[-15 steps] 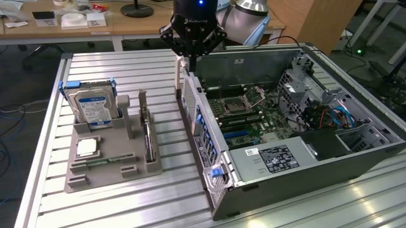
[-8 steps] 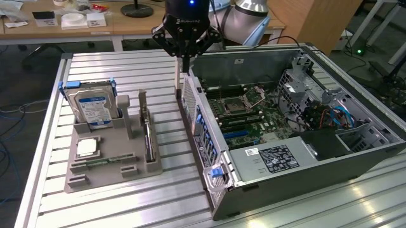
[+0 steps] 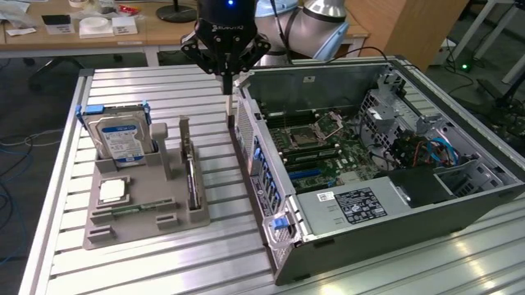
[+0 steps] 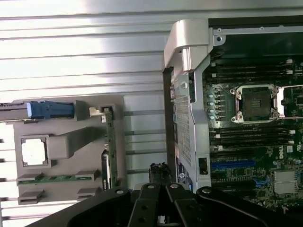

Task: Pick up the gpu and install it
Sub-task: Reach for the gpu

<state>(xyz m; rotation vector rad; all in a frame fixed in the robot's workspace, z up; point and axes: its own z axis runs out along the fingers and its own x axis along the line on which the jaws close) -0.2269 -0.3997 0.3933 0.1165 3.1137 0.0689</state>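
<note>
Where it stands edgewise, the gpu (image 3: 190,172) looks thin, dark.

Clear above gpu (image 3: 190,172) (upright in holder (image 3: 123,230)); 1 post (image 3: 161,144) close on exterior view's left, case wall (image 3: 250,141) near on its right, narrow table strip (image 3: 221,196) between.

The table (image 3: 156,92) is ribbed bare aluminium, brushed and bright enough to glare. The holder (image 3: 135,224) looks like matt grey-beige plastic. The hard drive (image 3: 123,138) is silvery metal under a glossy blue-white paper label, with blue plastic rails. The gpu (image 3: 191,184) is a dark matt board with a dull silver metal end bracket. The computer case (image 3: 443,215) is grey sheet metal, perforated along one side. The pincer (image 3: 228,83) is glossy black.
</note>
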